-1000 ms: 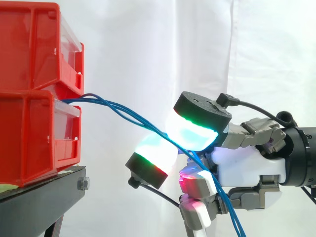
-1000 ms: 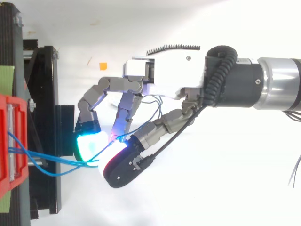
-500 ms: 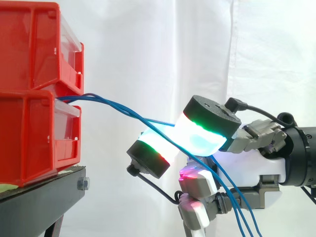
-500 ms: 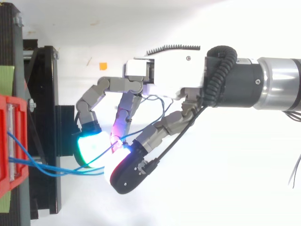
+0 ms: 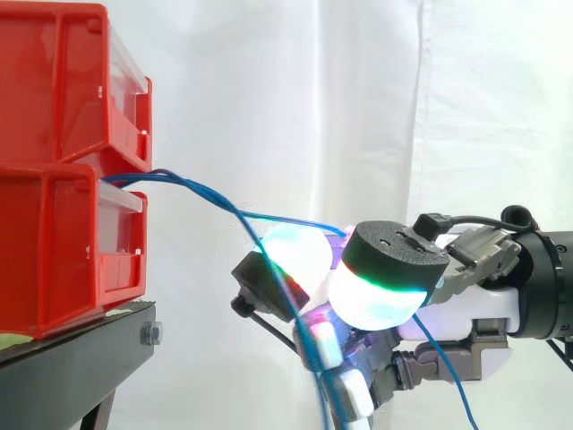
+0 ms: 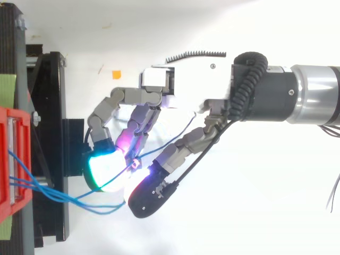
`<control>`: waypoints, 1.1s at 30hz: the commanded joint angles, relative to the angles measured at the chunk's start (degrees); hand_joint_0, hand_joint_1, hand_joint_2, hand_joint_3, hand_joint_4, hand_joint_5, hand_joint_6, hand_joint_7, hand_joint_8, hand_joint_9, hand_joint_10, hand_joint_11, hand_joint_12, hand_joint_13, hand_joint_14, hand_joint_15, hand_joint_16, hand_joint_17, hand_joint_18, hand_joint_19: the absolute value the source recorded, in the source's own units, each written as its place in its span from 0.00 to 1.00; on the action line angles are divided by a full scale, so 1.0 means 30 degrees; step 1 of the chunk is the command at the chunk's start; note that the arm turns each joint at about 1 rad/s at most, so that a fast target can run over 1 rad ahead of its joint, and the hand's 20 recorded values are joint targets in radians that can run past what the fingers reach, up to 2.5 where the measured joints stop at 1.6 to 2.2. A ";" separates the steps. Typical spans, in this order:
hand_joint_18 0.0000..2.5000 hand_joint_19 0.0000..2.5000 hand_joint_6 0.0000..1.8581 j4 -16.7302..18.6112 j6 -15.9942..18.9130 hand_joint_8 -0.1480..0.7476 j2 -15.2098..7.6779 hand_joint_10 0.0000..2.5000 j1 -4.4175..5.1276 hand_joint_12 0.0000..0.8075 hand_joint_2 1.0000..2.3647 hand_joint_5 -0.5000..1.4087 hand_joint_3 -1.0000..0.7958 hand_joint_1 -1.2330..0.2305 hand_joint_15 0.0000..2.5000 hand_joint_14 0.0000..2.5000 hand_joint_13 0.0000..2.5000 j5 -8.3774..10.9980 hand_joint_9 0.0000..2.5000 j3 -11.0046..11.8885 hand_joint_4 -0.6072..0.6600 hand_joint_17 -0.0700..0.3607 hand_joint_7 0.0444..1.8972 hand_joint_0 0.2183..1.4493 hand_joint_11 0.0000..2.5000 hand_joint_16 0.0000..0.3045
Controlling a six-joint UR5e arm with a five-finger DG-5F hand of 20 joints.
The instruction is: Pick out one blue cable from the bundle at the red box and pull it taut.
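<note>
Ok so the hand (image 5: 457,309) has just one of the blue cables (image 5: 192,186) between its fingertips a little way out from the red bins (image 5: 63,81), which sit stacked on the black bench (image 5: 72,358). The cables come out from between the two bins. One blue cable (image 5: 286,219) runs nearly level from there into the gap between the glowing pads (image 5: 300,255), and it looks pinched there. The others sag lower and drop down in front of the curled fingers, below the hand.

What I'd worry about:
- The hand taking more than one cable along. The rest of the bundle hangs loose right in front of the fingers, so a pull could snag them too.
- The pinched cable slipping out. It's thin, those pads are fat and rounded, and I can't see how well it's seated.
- In the top view (image 6: 186,85) the strands loop slack near the bench edge. They could catch there as the slack comes out.

Count: two red bins, one hand, and three blue cables as best I can tell. They cross over each other, so don't hold me to that.
</note>
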 commanded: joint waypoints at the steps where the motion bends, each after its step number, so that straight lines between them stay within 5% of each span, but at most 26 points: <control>1: 0.36 0.20 0.52 0.0016 0.0000 0.37 0.0000 0.01 0.0003 0.42 0.00 0.16 0.31 0.17 0.23 0.01 0.41 -0.0002 0.37 -0.0001 0.44 0.41 0.45 0.48 0.27 0.15; 11: 0.36 0.19 0.52 0.0016 0.0000 0.40 0.0000 0.01 0.0003 0.42 0.00 0.16 0.28 0.17 0.23 0.01 0.41 -0.0002 0.38 -0.0001 0.47 0.41 0.42 0.39 0.28 0.16; 23: 0.39 0.22 0.48 0.0104 0.0000 0.48 0.0000 0.01 0.0003 0.48 0.00 0.19 0.28 0.33 0.24 0.01 0.46 -0.0002 0.48 -0.0001 0.52 0.44 0.44 0.23 0.28 0.18; 33: 0.40 0.23 0.47 0.0134 0.0000 0.50 0.0000 0.01 0.0003 0.48 0.00 0.20 0.28 0.39 0.24 0.01 0.47 -0.0002 0.52 -0.0001 0.52 0.45 0.46 0.23 0.28 0.18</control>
